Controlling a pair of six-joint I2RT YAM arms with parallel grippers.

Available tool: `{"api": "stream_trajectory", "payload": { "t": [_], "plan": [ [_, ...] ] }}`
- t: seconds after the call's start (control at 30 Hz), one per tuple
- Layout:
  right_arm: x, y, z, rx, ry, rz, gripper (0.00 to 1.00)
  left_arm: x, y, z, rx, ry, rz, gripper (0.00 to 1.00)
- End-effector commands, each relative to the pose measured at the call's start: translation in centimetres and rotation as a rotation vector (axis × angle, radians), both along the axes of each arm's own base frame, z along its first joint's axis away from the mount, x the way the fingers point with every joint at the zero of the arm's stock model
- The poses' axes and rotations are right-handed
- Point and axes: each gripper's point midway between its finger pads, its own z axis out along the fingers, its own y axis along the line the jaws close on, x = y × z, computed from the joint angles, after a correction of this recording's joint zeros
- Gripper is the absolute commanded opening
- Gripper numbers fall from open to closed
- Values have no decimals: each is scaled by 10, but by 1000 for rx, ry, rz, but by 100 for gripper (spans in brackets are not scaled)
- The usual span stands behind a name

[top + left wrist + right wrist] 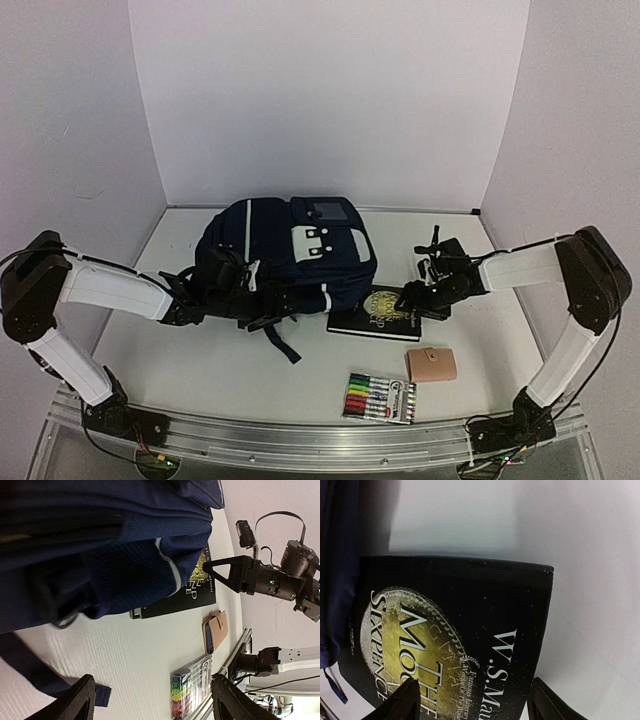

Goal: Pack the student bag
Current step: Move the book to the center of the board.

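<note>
The student bag (300, 245), navy with white stripes and grey patches, lies in the middle of the table. It fills the top of the left wrist view (100, 540). My left gripper (262, 300) sits low at the bag's near left side. In its own view it (152, 702) is open, with bare table and a strap end (102, 695) between its fingers. My right gripper (415, 300) hovers over the right end of a black book (375, 312). It (472, 705) is open too, one finger above the cover (470, 610) and the other past the book's edge.
A tan wallet (431, 364) and a pack of coloured markers (380, 398) lie near the front edge, right of centre. The book's left end touches the bag. A loose dark strap (285, 345) trails forward from the bag. White walls close in the back and sides.
</note>
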Motion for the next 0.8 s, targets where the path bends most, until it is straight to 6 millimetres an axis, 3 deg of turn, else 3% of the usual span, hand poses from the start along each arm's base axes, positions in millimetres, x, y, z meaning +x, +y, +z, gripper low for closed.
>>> {"api": "stream_trajectory", "payload": {
  "t": [0.0,0.1,0.2,0.37,0.6,0.77],
  "plan": [
    [7,47,11,86,-32,82,68,17,-27,20,-93,-48,-14,78],
    [11,42,19,57,-71,55,74,23,-30,14,-84,-44,3,76],
    [26,20,26,-2,-115,4,87,30,-37,11,-89,-42,6,73],
    [51,-5,28,0,-139,7,92,31,-50,-1,-114,0,-21,68],
    [79,20,42,69,-225,167,93,33,-56,-24,-86,75,-18,65],
    [83,41,36,140,-206,261,81,28,-57,-28,-85,121,-19,67]
  ]
}}
